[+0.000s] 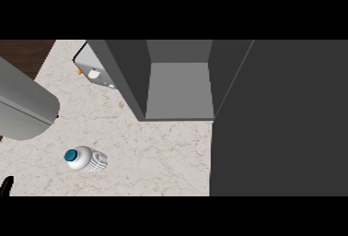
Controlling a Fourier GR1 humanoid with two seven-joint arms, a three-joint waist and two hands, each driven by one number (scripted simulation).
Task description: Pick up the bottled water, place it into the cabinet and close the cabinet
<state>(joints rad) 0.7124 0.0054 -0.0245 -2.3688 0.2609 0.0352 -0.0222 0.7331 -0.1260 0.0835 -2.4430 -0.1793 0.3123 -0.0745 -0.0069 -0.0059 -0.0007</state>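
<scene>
The bottled water is a white ribbed bottle with a teal cap, seen from above on the marble counter at the lower left. The dark grey cabinet stands at the back centre with its inside showing and nothing in it. Its door is swung wide open and fills the right side of the view. Only a thin black sliver of my left hand shows at the lower left edge, left of the bottle and apart from it. My right hand does not show.
A large rounded grey object stands at the left edge above the bottle. A white appliance with an orange mark sits behind the cabinet's left wall. Dark wood borders the counter at the upper left.
</scene>
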